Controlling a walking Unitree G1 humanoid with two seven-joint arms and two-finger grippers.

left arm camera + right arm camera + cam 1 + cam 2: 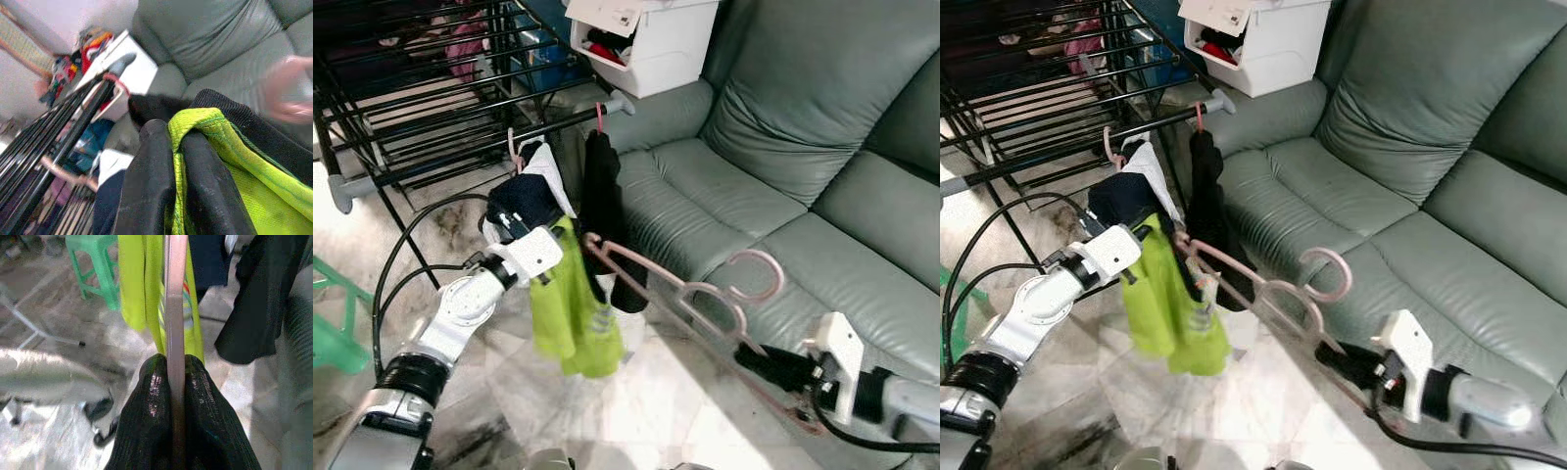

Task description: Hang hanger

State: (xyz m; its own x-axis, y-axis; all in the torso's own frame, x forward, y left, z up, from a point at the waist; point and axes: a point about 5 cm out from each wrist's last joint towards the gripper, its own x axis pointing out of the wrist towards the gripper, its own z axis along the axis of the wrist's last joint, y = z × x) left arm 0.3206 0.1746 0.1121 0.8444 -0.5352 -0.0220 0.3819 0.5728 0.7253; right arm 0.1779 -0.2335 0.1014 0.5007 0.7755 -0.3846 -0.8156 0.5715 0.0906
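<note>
Holding pink hanger low over floor beside sofa, below rack bar. Hanger thin, stiff, light, likely slippery; green shirt soft, adds swing. Best grip: bar ends. Right gripper pinching hanger bar edge-on. Left gripper pressed together on shirt collar.

My left end effector is pinching the edge of the green cloth, its fingertips in plain view. In my left wrist view the hanger is a pink blur. The rack runs off the frame's top and left edges. The bin contents are too small to tell.
</note>
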